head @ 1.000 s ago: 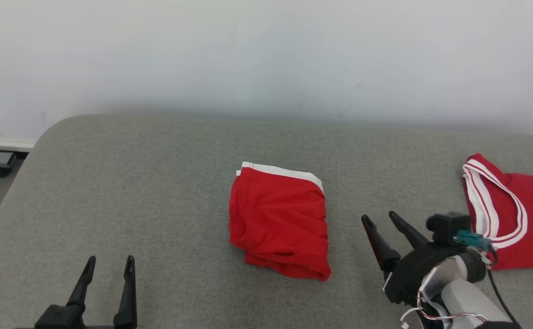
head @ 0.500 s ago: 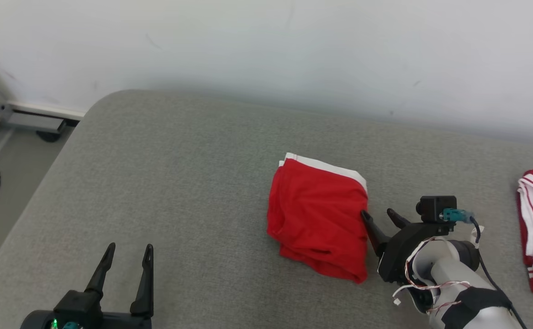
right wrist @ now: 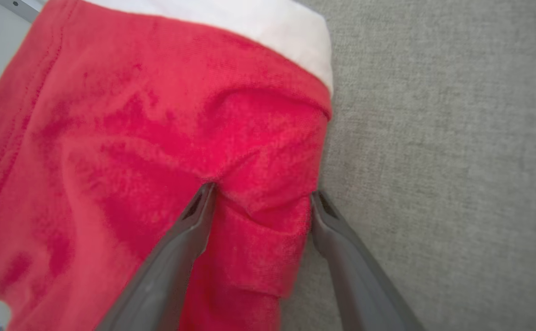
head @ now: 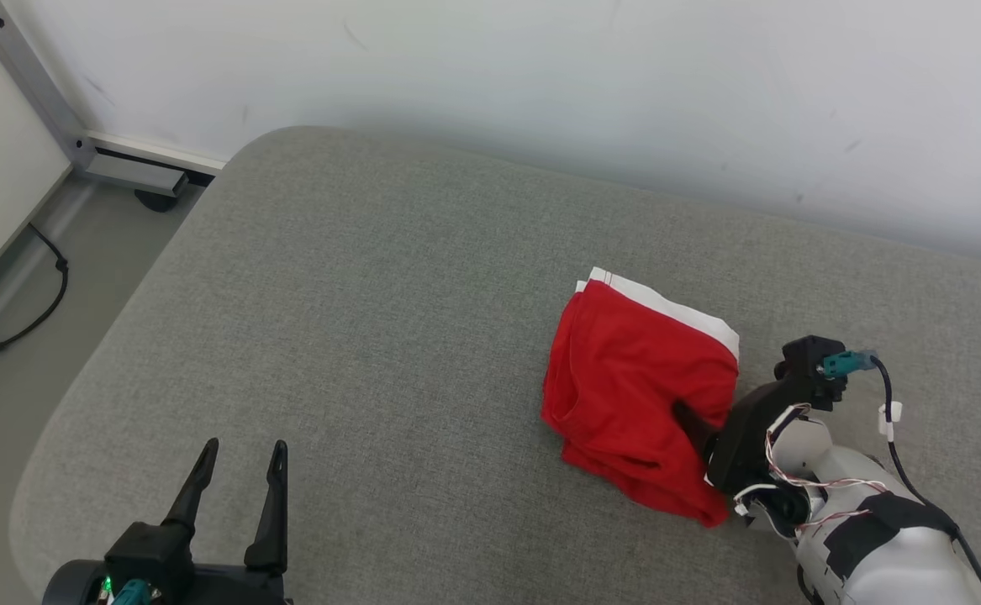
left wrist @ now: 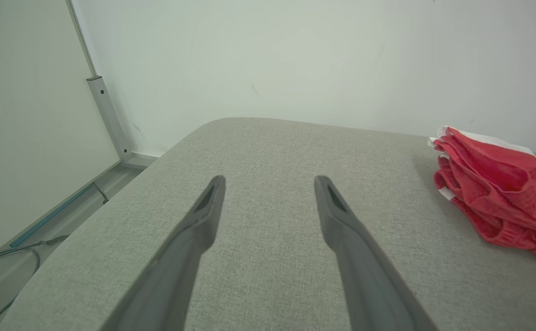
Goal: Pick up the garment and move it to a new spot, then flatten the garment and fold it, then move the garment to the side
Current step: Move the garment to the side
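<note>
The garment (head: 633, 386) is a folded red piece with a white band along its far edge, lying on the grey padded surface (head: 372, 294). My right gripper (head: 700, 416) is at its right edge, open. In the right wrist view, the right gripper (right wrist: 263, 191) straddles a raised fold of the garment (right wrist: 134, 115): one finger lies on the red cloth and the other on the grey pad just beside the edge. My left gripper (head: 244, 447) is open and empty at the lower left, well away. In the left wrist view, the left gripper (left wrist: 270, 179) has the garment (left wrist: 493, 184) far to its right.
The pad's rounded left edge drops to the floor, where a black cable (head: 28, 319) lies. A metal frame post (head: 28, 80) stands at the far left against the white wall (head: 540, 76). Bare grey pad lies left of the garment.
The head camera has swung left, taking the second red jersey out of view. My right gripper has moved left onto the garment's right edge, now straddling it. The left gripper has shifted a little and come down slightly.
</note>
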Tool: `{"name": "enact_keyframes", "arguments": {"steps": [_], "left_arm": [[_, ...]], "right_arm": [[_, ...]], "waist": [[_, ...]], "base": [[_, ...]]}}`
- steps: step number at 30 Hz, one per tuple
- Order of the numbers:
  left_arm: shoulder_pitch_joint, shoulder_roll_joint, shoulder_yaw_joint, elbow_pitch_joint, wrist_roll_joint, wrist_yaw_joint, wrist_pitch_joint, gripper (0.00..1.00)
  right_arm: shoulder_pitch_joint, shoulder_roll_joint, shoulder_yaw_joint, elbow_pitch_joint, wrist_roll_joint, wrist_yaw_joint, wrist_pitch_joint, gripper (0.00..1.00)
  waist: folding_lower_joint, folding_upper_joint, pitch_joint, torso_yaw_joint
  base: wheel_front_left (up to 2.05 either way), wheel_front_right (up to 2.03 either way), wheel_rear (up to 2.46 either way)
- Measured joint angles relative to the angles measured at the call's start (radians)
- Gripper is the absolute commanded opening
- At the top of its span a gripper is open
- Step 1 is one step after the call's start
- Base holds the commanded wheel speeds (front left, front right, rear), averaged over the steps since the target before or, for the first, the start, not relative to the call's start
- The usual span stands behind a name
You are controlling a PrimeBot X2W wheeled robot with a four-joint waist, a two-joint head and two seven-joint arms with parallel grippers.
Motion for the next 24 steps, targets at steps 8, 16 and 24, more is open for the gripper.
{"name": "enact_keyframes", "arguments": {"steps": [8, 16, 24], "left_arm": [[0.0, -0.006, 0.007, 0.007, 0.0, 0.006, -0.003, 1.0], [0.0, -0.011, 0.017, 0.005, 0.0, 0.0, -0.003, 1.0], [0.02, -0.018, 0.029, 0.002, 0.006, -0.001, -0.003, 1.0]], "right_arm": [[-0.004, 0.005, 0.004, -0.006, 0.08, 0.0, 0.083, 0.0], [-0.003, -0.008, 0.03, -0.038, 0.117, 0.0, 0.086, 0.0], [-0.022, -0.085, 0.091, -0.087, 0.143, 0.0, 0.179, 0.0]], "waist": [[0.0, 0.0, -0.008, -0.009], [0.0, 0.0, -0.012, -0.024], [0.0, 0.0, -0.026, -0.056]], "base": [[0.0, 0.0, 0.0], [0.0, 0.0, 0.0], [0.0, 0.0, 0.0]]}}
